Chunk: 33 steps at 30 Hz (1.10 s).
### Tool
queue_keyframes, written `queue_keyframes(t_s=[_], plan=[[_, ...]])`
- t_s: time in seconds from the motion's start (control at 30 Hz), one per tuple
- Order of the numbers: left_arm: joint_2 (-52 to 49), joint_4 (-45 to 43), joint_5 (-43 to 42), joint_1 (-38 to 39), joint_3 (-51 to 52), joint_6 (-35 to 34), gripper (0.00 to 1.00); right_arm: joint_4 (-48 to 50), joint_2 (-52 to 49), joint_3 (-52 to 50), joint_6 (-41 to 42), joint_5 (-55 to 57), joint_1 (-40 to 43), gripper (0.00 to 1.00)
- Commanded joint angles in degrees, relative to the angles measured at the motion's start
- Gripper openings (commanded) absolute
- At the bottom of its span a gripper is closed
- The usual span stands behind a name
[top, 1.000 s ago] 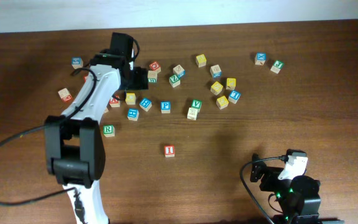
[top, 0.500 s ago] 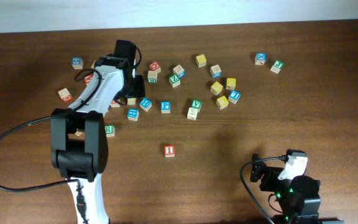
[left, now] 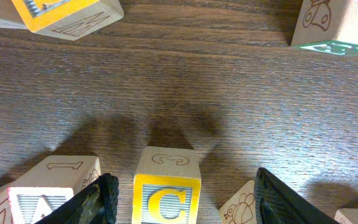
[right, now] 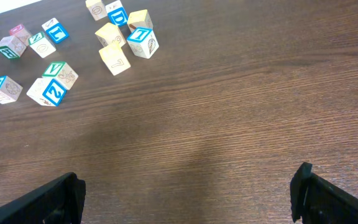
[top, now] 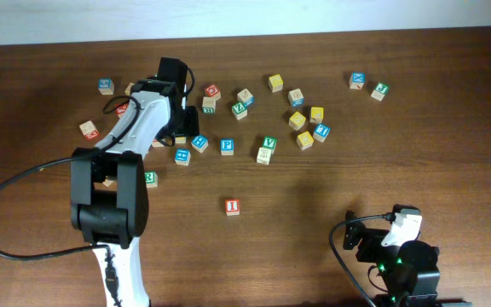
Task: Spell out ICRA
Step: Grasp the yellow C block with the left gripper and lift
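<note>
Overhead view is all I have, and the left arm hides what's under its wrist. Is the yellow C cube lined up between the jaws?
Observer: Yes; the left wrist view shows the yellow C cube between the left gripper's open jaws, untouched.
Operator: Anything else in the gap?
Observer: A picture cube sits between the C and one finger.
Operator: And the right gripper?
Observer: Its wrist view shows jaws open over bare table, holding nothing.

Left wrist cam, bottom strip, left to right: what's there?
A cube → claw finger → yellow C cube → picture cube → other claw finger.
</note>
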<state>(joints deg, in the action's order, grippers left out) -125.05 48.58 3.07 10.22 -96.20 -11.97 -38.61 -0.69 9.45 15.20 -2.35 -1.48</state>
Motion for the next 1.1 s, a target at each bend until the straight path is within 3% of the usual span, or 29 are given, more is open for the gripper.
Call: queue_keyframes(t_s=[0.0,0.83,0.9,1.07], plan=[[-0.63,-0.07,0.24,0.13,0.50,-0.13,0.62,-0.24,0.28,0.20,-0.17,0.68,0.37,0.99],[-0.63,-2.43,1.92,0.13,4.39,-0.13,0.58,-0.24,0.28,0.20,-0.17,0.70,0.37,0.98],[-0.63,-3.93,1.92,0.13,4.39,-0.13,0.51,-0.24,0.28,0.20,-0.17,0.70,0.37,0.98],[-0.63,-5.79,2.40,0.13,4.39,-0.13,0.50,-0.24,0.28,0.20,-0.17,0.68,0.37,0.98]])
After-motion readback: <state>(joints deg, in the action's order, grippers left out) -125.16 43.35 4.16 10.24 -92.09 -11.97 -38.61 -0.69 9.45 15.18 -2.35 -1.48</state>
